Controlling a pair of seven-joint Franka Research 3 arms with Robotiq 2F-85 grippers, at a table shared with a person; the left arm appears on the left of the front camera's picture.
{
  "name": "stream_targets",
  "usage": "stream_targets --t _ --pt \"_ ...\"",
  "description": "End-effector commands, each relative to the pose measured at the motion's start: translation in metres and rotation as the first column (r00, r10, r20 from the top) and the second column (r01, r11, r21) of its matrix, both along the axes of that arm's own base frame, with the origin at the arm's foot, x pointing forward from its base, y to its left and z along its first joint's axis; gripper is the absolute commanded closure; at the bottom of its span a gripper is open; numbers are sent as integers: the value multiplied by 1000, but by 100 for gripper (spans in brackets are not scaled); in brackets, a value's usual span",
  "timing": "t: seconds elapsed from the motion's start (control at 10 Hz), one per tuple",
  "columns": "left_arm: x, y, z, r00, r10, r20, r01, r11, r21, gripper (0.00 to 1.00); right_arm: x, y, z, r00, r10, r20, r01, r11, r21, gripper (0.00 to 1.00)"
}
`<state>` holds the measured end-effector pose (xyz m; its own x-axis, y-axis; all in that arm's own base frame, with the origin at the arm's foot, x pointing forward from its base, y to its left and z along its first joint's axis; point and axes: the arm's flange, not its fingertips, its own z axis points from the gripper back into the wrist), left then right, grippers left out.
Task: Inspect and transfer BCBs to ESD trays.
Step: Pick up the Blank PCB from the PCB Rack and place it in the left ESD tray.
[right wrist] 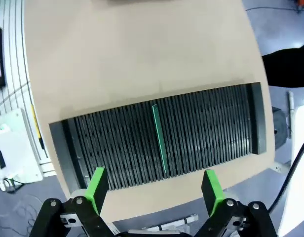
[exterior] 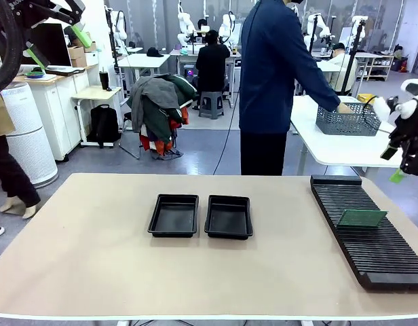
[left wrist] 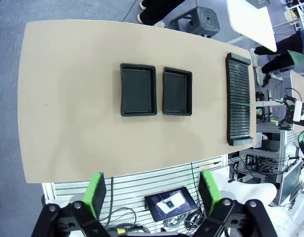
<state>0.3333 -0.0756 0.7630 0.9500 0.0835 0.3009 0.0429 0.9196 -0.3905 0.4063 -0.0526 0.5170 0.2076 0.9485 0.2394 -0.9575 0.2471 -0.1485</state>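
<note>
We see the wide beige table [exterior: 93,258], and along its right end lies the long black slotted rack [exterior: 382,248]. Near the middle of the table the two ESD trays [exterior: 174,216] sit side by side, close but not touching, both with bare floors. One BCB [exterior: 362,217] stands on its edge in a slot about midway along the rack. The right gripper [right wrist: 153,175] hovers above this board with its fingers apart, holding nothing. The left gripper [left wrist: 152,178] hangs high over the table, also spread wide and holding nothing.

Bare tabletop [exterior: 73,258] around both ESD trays [exterior: 174,215]; lone BCB [exterior: 362,218] on edge in rack [exterior: 375,255], clear above.
</note>
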Motion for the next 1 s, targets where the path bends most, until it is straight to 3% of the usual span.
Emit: stream_targets --t 0.0,0.2,0.9 --pt "0 0 -1 1000 -8 3 8 1000 3 0 13 0 -23 997 81 5 -80 994 -69 0" --pt "0 0 -1 1000 -8 3 8 1000 3 0 23 2 -50 989 148 -10 -148 979 -139 0" --pt "0 0 -1 1000 -8 3 8 1000 3 0 42 15 -115 981 173 -90 -187 964 -187 0"
